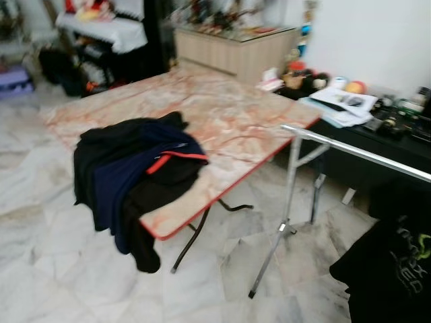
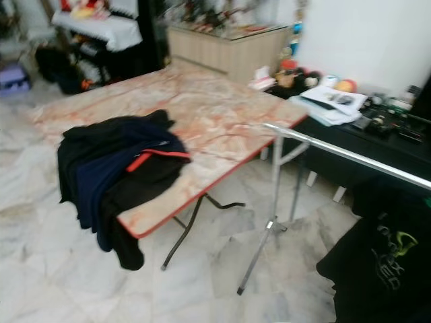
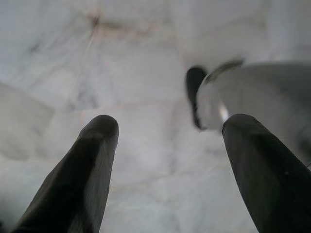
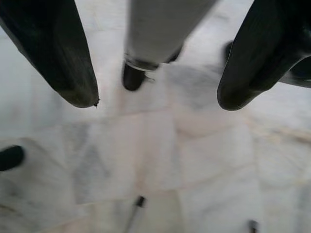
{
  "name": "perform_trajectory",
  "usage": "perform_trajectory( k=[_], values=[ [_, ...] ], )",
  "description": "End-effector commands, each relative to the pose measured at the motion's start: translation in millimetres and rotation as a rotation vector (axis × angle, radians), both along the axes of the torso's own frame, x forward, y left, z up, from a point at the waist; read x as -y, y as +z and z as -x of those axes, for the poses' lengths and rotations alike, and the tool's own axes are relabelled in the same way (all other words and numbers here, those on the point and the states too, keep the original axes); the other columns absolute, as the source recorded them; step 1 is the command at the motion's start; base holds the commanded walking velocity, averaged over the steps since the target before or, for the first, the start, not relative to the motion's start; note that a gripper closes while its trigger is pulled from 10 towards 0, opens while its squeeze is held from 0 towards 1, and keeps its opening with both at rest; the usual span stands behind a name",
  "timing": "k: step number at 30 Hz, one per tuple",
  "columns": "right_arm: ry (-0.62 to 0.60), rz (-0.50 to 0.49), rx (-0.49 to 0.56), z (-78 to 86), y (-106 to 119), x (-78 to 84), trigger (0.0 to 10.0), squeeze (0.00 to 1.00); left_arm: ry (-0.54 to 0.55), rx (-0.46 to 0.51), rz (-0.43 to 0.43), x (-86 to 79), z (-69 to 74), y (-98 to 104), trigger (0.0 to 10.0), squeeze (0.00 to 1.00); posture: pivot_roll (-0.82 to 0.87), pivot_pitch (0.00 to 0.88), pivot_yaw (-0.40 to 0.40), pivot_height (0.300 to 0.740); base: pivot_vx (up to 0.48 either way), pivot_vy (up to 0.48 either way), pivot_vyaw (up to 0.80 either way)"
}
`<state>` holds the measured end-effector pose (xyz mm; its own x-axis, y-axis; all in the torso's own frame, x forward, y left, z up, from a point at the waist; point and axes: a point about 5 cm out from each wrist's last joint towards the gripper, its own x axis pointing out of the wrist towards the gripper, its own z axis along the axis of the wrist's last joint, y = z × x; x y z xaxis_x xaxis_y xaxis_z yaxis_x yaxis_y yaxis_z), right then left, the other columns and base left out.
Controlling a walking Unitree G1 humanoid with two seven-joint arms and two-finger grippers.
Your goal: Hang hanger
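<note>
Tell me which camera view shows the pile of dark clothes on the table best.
The left eye view: the pile of dark clothes sits whole and sharpest there, draped over the near corner of the marble-pattern table. The right eye view shows the same pile, a bit blurrier. Both wrist views look down at the floor past open fingers.

table centre, on floor | pile of clothes on table's near-left corner, draped over edge | rack right of table | shirt hanging at rack's near end | cabinet behind table
</note>
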<state>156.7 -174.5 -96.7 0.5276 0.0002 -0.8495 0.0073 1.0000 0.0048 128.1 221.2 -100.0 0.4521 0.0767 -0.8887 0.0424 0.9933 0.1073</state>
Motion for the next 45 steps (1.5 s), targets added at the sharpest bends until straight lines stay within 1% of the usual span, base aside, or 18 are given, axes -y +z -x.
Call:
perform_trajectory(
  k=[1,7,40,41,42,43,45],
  values=[
    [-0.012,0.023,-0.004,2.7,0.1,10.4,10.0,0.0,-0.015,0.014,0.003,3.7,-6.0,1.3,10.0,0.0,-0.02,0.025,0.011,0.74,0.0,0.352,0.0],
    [-0.007,0.025,-0.004,2.4,0.3,11.2,10.0,0.0,-0.009,0.018,0.007,4.4,-7.9,1.7,10.0,0.0,-0.02,0.026,0.007,0.74,0.0,0.353,0.0],
    [-0.005,0.024,-0.004,2.4,0.3,11.6,10.0,0.0,-0.007,0.017,0.008,4.2,-7.4,1.6,10.0,0.0,-0.02,0.027,0.006,0.74,0.0,0.353,0.0],
    [0.003,0.03,-0.006,2.3,0.5,12.9,10.0,0.0,0.083,0.024,0.056,5.5,-7.1,1.1,10.0,0.0,-0.03,0.007,-0.012,0.74,0.0,0.0,0.0],
    [0.003,0.03,-0.006,2.3,0.5,12.9,10.0,0.0,0.083,0.024,0.056,5.5,-7.1,1.1,10.0,0.0,-0.03,0.007,-0.012,0.74,0.0,0.0,0.0],
    [0.007,0.032,-0.006,2.3,0.6,13.5,10.0,0.0,0.124,0.028,0.081,6.9,-7.1,0.8,10.0,0.0,-0.03,0.004,-0.012,0.74,0.0,0.0,0.0],
    [0.007,0.032,-0.005,2.3,0.6,13.4,10.0,0.0,0.124,0.029,0.083,7.5,-7.3,0.7,10.0,0.0,-0.03,0.004,-0.012,0.74,0.0,0.0,0.0]
  ],
)
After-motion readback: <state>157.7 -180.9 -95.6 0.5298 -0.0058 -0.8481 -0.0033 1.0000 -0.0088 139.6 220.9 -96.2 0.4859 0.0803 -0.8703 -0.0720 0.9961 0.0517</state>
